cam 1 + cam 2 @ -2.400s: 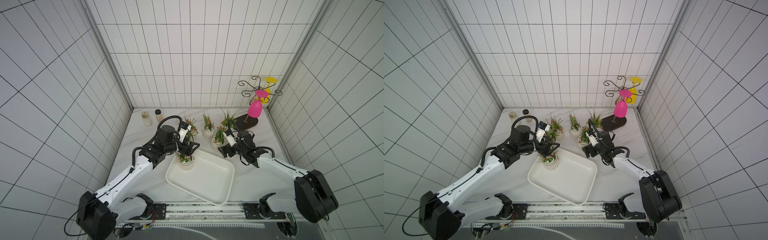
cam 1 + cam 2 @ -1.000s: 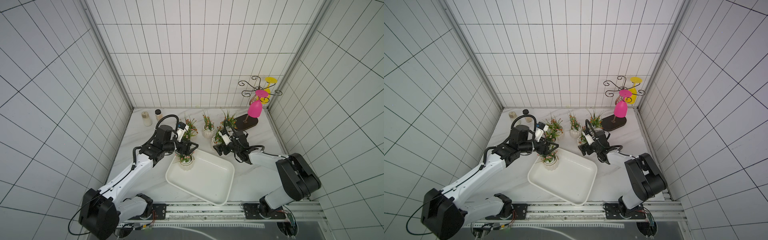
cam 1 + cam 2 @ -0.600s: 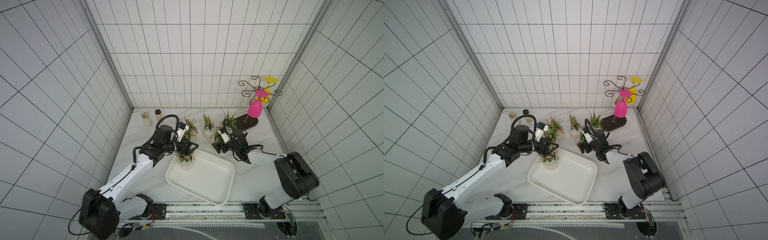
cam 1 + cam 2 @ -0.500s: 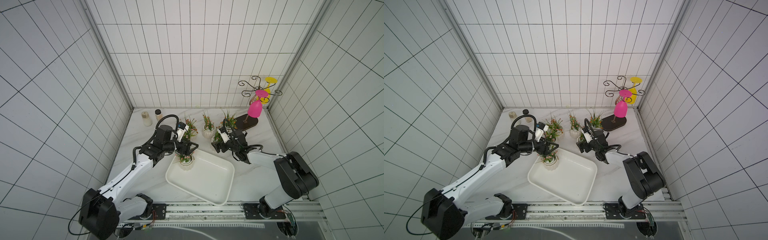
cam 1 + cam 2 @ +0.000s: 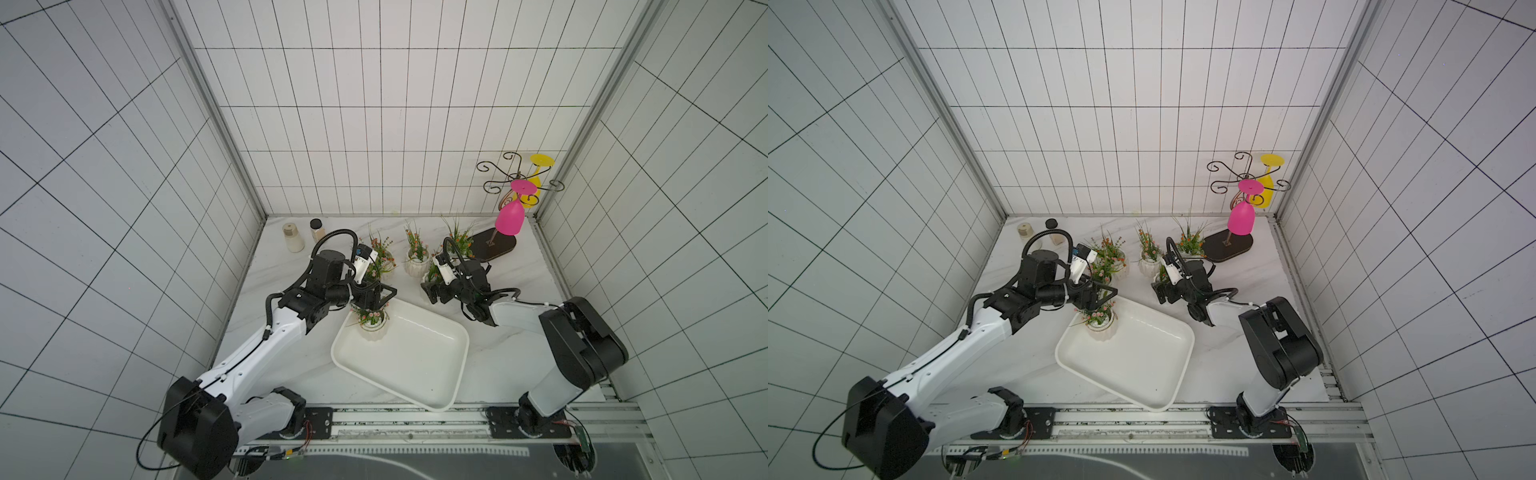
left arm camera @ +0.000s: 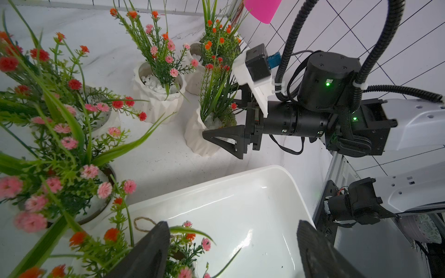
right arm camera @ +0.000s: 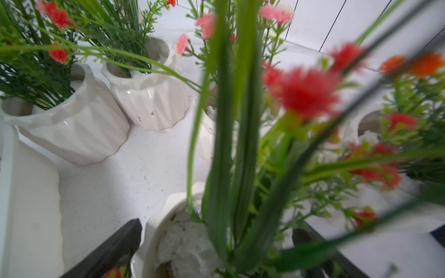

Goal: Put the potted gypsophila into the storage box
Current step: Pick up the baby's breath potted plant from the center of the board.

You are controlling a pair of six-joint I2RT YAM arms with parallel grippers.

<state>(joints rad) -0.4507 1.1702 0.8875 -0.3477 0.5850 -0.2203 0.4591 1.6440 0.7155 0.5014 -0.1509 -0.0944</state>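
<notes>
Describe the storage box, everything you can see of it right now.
The storage box is a large, shallow, glossy white tray, plastic by its look, rectangular with rounded corners and a raised rim. It lies flat and askew on the marble table. One potted gypsophila stands upright inside, at the end below the left gripper; the rest is bare.

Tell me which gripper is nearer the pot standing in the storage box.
Left. The left gripper hangs directly over that pot, among its stems; the right gripper is outside the storage box, straddling another pot on the table.
</notes>
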